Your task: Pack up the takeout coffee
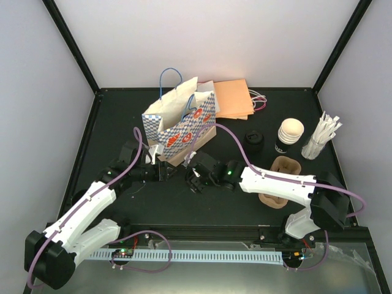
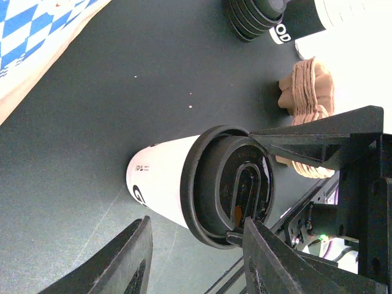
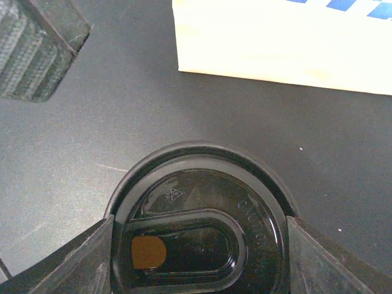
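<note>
Coffee: takeout coffee upright, 6 o'clock of bag.
Right gripper: clenched on lid rim.
Left gripper: released, facing the coffee.
Risk: lid-only hold; a lift may pop the lid and drop the coffee.

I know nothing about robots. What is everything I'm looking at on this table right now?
takeout coffee: one, white cup with black lid, upright in front of the checked bag
checked bag: one, blue and white, open, mid-table
flat bags: small pile, orange-brown, behind the checked bag
lids: one stack, black, right of the checked bag
cup stack: one, cream with black base, beside the lids
white sticks: a bunch, far right
cup carrier: brown, partly under the right arm
table: one, black
left gripper: black, open, facing the coffee
right gripper: black, closed on the coffee's lid
</note>
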Controlling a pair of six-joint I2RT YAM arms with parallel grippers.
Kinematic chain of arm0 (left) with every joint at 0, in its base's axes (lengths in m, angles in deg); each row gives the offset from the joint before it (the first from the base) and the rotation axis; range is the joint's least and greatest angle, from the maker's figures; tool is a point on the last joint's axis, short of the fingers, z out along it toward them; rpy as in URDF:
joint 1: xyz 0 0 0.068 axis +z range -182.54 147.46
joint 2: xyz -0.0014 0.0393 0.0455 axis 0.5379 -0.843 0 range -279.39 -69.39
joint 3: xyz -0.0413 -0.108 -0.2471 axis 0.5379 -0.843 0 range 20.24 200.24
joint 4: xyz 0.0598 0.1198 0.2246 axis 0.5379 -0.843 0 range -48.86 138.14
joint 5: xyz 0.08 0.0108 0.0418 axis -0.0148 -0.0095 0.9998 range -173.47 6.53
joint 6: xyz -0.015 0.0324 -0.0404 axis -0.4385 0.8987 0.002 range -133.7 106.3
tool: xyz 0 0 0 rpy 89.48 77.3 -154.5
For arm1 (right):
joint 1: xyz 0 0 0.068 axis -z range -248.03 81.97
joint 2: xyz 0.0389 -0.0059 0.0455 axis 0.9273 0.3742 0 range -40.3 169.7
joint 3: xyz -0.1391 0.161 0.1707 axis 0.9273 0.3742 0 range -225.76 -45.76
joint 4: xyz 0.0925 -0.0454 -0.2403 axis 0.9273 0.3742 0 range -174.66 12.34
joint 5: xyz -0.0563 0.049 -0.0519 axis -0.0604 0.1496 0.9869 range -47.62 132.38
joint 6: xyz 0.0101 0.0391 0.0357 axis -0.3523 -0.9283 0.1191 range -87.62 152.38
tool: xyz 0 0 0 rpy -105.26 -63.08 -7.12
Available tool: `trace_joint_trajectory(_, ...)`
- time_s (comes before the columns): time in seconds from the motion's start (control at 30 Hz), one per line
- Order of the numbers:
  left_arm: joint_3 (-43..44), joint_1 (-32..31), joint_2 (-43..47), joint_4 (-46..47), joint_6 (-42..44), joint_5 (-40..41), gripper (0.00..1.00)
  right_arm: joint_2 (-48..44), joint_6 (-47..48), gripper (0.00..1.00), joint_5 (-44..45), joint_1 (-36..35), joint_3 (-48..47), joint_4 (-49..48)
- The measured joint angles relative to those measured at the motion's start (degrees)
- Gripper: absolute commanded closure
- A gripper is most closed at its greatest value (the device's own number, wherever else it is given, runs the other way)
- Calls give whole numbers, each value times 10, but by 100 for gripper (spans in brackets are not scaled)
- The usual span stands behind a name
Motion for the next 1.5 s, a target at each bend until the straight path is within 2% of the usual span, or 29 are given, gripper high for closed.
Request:
trace_joint_trajectory(0.43,-15,-1,-16,22,-11,-13,58,14,-1,32,1,0,-18,15)
trace_joint_trajectory(0.87,-24,-13,-43,54,-26,-24,58,4,-31,24,10,0,-12,26)
trace_joint_trajectory(1.13,-24,-13,-43,54,-26,-24,58,11,-27,23,19,5,-46,94)
trace_joint_trajectory(1.33,-24,-13,-43,54,-25,-24,57,19,-19,19,26,10,-64,116)
trace_joint_trajectory(1.5,-24,-13,-43,52,-25,-24,57,20,-19,10,28,10,-74,122)
